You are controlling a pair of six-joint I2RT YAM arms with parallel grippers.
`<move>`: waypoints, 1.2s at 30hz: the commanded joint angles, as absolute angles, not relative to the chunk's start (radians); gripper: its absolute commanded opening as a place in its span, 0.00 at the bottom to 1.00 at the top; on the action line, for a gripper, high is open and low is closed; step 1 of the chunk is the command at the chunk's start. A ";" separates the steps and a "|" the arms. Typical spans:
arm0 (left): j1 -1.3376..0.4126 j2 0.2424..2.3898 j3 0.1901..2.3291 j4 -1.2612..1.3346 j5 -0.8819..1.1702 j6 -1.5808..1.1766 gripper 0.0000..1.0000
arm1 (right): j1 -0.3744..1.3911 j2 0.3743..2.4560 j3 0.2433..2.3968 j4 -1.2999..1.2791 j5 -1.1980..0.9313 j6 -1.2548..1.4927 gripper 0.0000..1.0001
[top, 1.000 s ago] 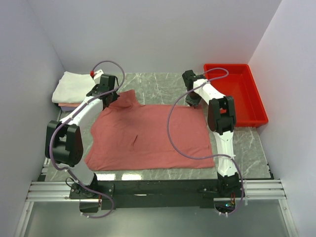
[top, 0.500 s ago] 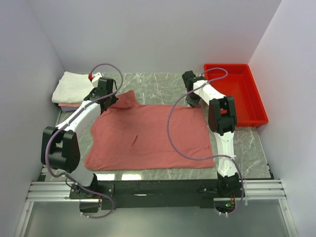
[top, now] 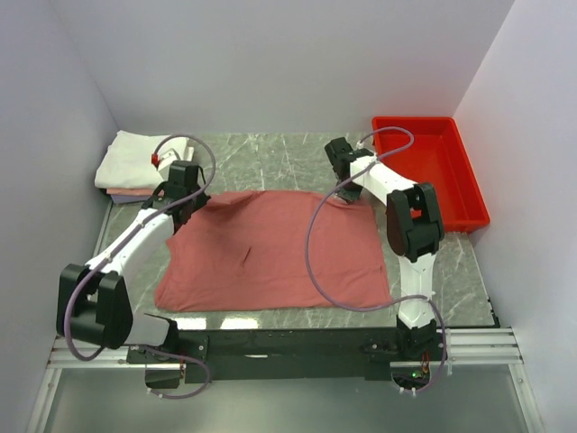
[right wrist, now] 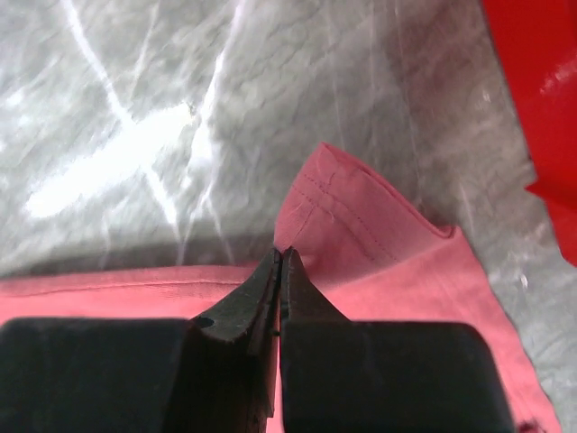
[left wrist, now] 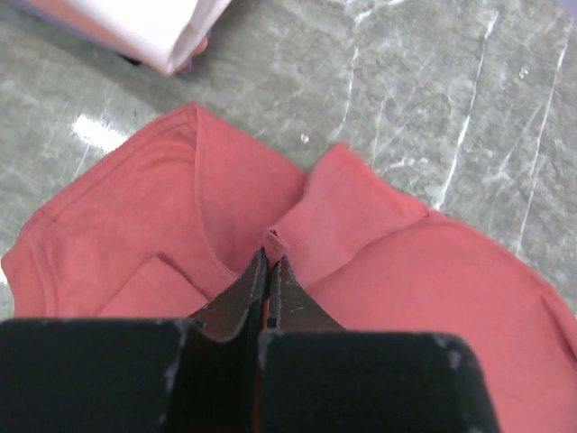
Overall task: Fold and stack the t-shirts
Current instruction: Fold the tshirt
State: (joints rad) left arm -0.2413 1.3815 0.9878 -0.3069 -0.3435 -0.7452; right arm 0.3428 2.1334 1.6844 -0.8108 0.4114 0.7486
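Observation:
A dusty salmon-red t-shirt (top: 270, 248) lies spread across the marble table. My left gripper (top: 187, 193) is at its far left corner. In the left wrist view that gripper (left wrist: 270, 259) is shut on a small pinch of the red fabric (left wrist: 343, 207), with folds bunched around the tips. At the shirt's far right corner my right gripper (top: 345, 191) is shut on the hemmed edge; the right wrist view shows its tips (right wrist: 281, 256) closed where the red cloth (right wrist: 361, 216) rises in a fold. Folded white and pale pink t-shirts (top: 131, 161) are stacked at the far left.
A bright red plastic tray (top: 455, 194) stands at the far right, its edge (right wrist: 541, 81) close to my right gripper. The folded stack's corner (left wrist: 153, 23) lies just beyond my left gripper. Grey walls enclose the table on three sides.
The right gripper has shut on the shirt's far right corner. The left gripper has moved toward the near side, drawing the shirt's far left edge with it. The left sleeve no longer sticks out.

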 commanded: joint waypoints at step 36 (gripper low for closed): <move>-0.248 0.618 0.548 -0.623 -0.491 -1.118 0.00 | 0.425 1.618 1.189 -0.713 0.462 0.686 0.00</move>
State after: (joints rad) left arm -0.2440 0.6563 0.5507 -0.5747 -0.4480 -1.0687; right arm 0.4168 1.6764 1.2179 -0.7090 0.4450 0.6945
